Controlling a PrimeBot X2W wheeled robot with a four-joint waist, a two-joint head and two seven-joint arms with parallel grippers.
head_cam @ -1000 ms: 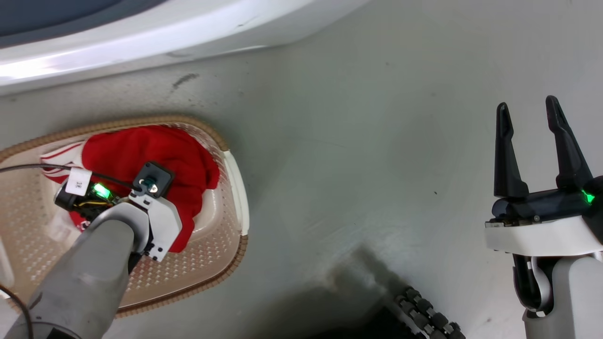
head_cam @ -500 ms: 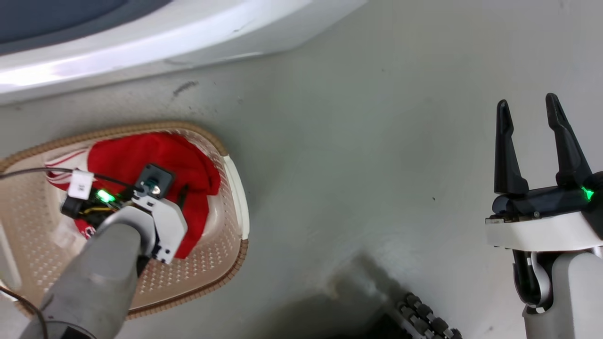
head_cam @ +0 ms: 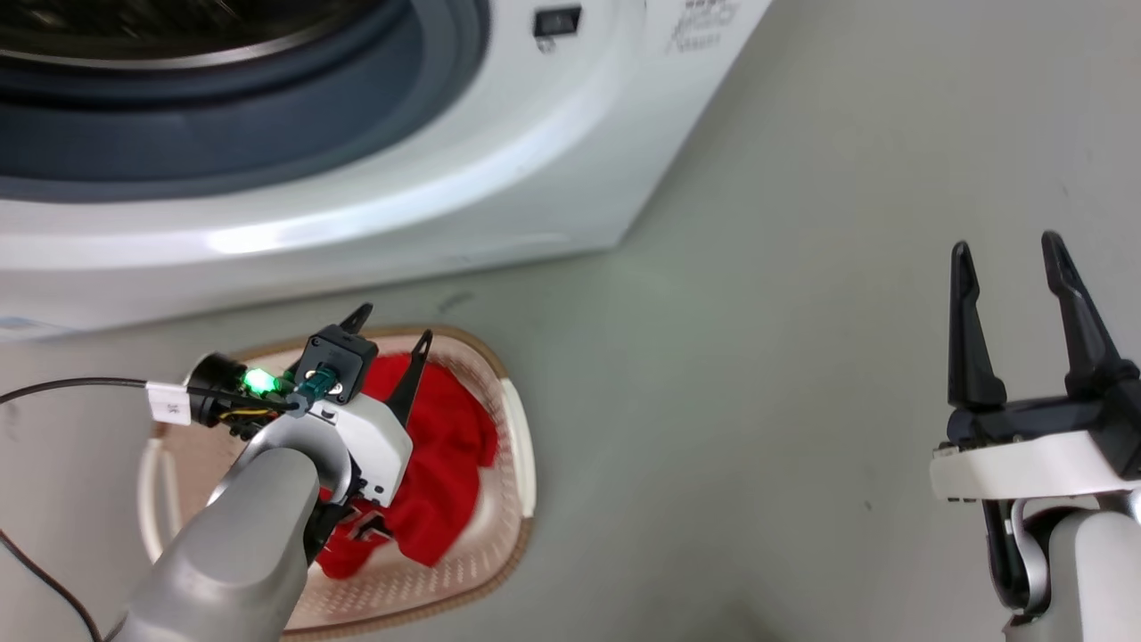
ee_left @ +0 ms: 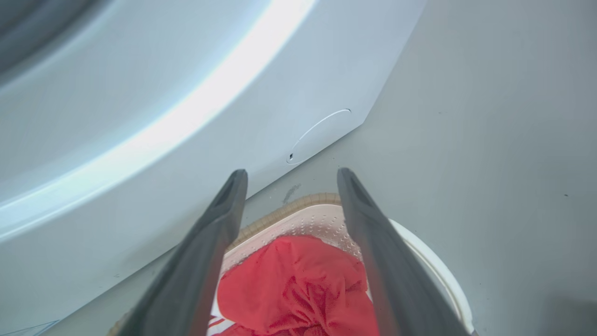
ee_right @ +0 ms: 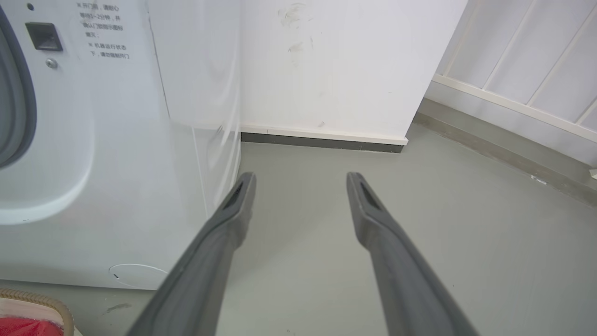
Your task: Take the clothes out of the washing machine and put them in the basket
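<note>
Just over basket (head_cam: 446, 575) rim, left tool (head_cam: 396, 321) spread

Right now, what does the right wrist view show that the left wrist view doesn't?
Right wrist view: the open right claw, the wall, its skirting and the latch slot. Left wrist view: the open left claw and the white handle. Both: the washer, the basket, the red clothes in it, and the floor.
</note>
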